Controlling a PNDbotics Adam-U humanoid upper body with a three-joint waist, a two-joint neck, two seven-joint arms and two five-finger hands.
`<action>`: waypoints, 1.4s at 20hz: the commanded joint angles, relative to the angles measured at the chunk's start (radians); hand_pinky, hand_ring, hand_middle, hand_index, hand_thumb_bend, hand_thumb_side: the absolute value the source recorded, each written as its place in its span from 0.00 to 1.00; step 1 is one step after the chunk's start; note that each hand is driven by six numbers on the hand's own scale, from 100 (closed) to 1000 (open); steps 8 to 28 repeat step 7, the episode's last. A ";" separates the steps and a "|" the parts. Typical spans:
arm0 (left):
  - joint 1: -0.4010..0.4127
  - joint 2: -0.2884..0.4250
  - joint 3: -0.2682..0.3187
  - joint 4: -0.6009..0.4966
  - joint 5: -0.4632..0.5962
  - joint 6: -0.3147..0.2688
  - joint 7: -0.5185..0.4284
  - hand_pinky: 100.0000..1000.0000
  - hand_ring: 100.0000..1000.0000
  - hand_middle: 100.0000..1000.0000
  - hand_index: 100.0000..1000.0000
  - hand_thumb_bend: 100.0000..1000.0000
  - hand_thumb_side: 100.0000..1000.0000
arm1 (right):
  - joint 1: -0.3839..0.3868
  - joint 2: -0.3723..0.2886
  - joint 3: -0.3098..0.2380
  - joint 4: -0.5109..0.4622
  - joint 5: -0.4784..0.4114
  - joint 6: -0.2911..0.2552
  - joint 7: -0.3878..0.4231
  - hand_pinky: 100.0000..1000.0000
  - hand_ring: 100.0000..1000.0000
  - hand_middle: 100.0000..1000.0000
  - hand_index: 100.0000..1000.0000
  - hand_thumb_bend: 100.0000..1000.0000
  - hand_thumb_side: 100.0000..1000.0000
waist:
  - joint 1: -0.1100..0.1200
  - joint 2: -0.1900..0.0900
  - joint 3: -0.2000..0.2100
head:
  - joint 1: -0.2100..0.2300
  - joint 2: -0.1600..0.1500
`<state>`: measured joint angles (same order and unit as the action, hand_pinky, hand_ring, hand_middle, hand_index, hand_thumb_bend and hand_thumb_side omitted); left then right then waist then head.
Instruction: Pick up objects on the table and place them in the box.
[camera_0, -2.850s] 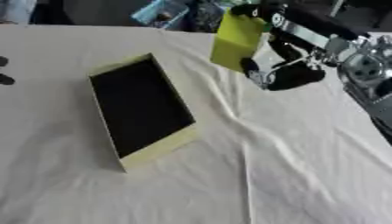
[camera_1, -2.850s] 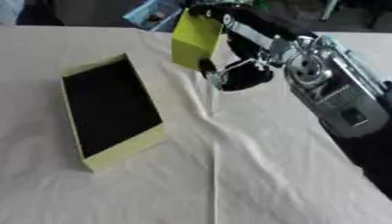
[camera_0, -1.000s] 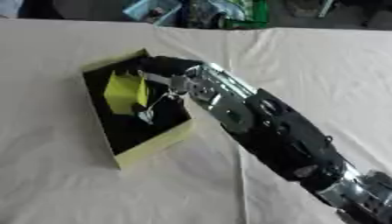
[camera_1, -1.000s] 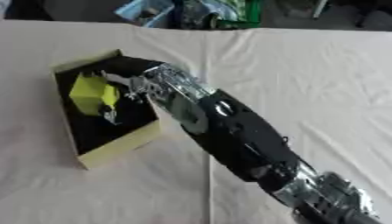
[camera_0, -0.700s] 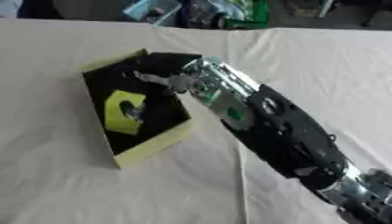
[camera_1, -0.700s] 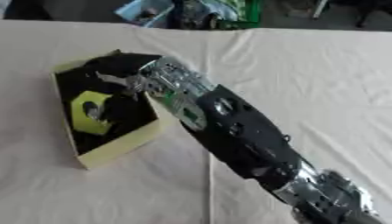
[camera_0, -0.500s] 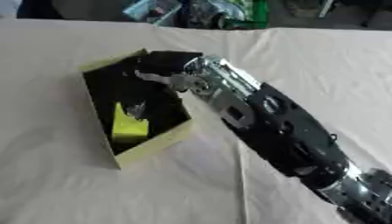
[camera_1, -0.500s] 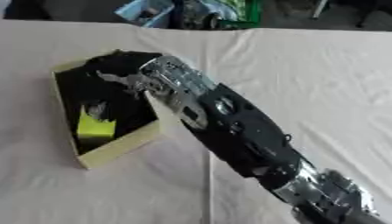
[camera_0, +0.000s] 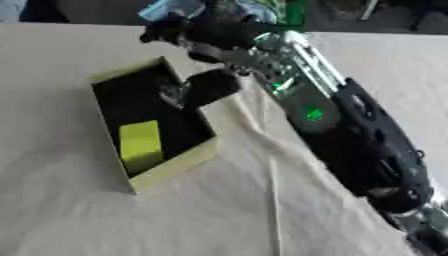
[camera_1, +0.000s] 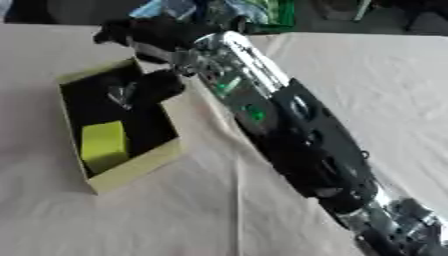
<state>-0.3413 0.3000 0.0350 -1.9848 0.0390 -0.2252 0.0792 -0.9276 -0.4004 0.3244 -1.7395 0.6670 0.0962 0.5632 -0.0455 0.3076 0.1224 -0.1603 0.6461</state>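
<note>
A yellow-green box (camera_0: 175, 167) with a black inside lies on the white cloth at the left. A yellow-green block (camera_0: 140, 145) rests flat in the box's near end, touching nothing but the box. My right arm reaches across from the lower right, and my right hand (camera_0: 194, 35) hangs open over the box's far right corner. One dark digit (camera_0: 208, 87) points down above the box's right wall, and nothing is held in the hand. My left hand does not show.
The white cloth (camera_0: 271, 200) has long folds running from the box toward the near edge. Blue and green clutter (camera_0: 179, 7) sits beyond the table's far edge. My forearm (camera_0: 341, 130) covers the table's middle right.
The yellow-green block has left my right hand and now lies in the box's near end. The hand has opened and moved toward the box's far right corner.
</note>
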 joint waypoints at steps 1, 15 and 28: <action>-0.002 0.018 0.012 -0.015 -0.008 0.001 0.010 0.48 0.60 0.64 0.65 0.00 0.60 | 0.031 -0.095 -0.086 -0.139 -0.134 0.091 -0.108 0.59 0.72 0.77 0.90 0.00 0.42 | 0.007 -0.037 -0.006 | 0.016 -0.003; 0.005 0.020 0.021 -0.015 -0.015 0.007 0.027 0.48 0.60 0.64 0.65 0.00 0.60 | 0.167 -0.230 -0.205 -0.258 -0.395 0.155 -0.373 0.51 0.64 0.69 0.84 0.00 0.37 | 0.018 -0.041 -0.028 | 0.052 0.000; 0.005 0.020 0.021 -0.015 -0.015 0.007 0.027 0.48 0.60 0.64 0.65 0.00 0.60 | 0.167 -0.230 -0.205 -0.258 -0.395 0.155 -0.373 0.51 0.64 0.69 0.84 0.00 0.37 | 0.018 -0.041 -0.028 | 0.052 0.000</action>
